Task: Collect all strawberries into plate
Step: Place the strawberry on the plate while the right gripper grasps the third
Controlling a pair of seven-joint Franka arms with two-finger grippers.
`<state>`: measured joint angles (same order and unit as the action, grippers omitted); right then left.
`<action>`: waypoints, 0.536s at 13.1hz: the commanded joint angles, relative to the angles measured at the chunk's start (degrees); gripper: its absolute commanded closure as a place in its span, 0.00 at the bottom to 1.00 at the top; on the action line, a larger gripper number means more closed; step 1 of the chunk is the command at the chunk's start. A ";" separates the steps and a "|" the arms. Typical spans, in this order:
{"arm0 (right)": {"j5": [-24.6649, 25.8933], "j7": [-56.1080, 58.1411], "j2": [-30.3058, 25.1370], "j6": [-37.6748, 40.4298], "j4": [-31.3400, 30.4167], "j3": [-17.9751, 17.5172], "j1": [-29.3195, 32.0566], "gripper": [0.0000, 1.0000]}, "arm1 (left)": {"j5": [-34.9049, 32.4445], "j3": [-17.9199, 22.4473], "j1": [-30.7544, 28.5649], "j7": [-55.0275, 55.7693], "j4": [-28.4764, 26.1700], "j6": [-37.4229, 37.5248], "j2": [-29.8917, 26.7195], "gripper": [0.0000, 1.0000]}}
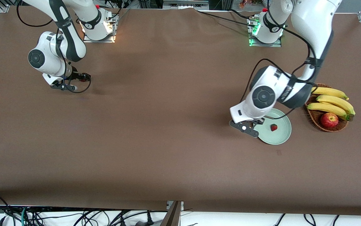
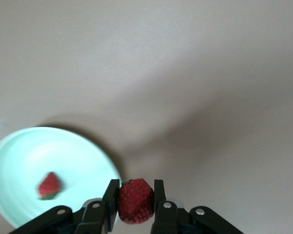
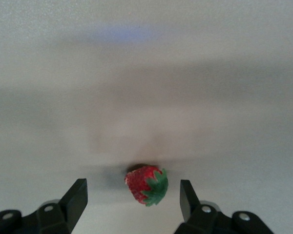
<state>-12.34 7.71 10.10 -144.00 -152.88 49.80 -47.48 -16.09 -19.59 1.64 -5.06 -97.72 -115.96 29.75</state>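
Brown paper covers the surface. Our left gripper (image 2: 136, 202) clamps a strawberry (image 2: 135, 201) at the plate (image 1: 281, 135) rim; we should release fully inside, near the plated berry (image 1: 274, 127). Our right gripper (image 3: 133, 200) straddles another strawberry (image 3: 147, 185), fingers wide.

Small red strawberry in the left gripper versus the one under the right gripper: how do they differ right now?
The left gripper is shut on its small red strawberry at the pale mint-green plate's rim. The right gripper is open, its strawberry lying free on the brown table between the fingers. Only that one shows its green cap. Both are outside the plate.
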 commanded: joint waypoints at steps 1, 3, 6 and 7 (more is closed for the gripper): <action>-5.92 6.33 2.72 -0.58 -0.05 0.03 0.10 0.16 | -0.61 -0.71 -5.84 -18.96 0.17 0.12 0.74 1.00; -10.58 11.25 4.75 -1.37 0.13 -0.06 0.10 0.24 | -1.14 -0.71 -9.09 -25.94 -0.10 -0.93 2.58 0.99; -13.85 14.87 6.07 -1.73 0.21 -0.06 0.10 0.46 | -0.87 -0.71 -10.51 -30.18 -1.06 -5.05 6.37 0.94; -13.94 14.97 5.99 -1.64 0.30 -0.32 0.10 0.55 | -0.87 -0.71 -10.60 -30.18 -1.50 -5.42 6.98 0.89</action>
<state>-23.92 20.33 15.27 -144.78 -152.43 49.80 -47.42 -16.09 -19.47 -8.80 -33.82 -98.58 -120.05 35.70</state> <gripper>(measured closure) 0.410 0.674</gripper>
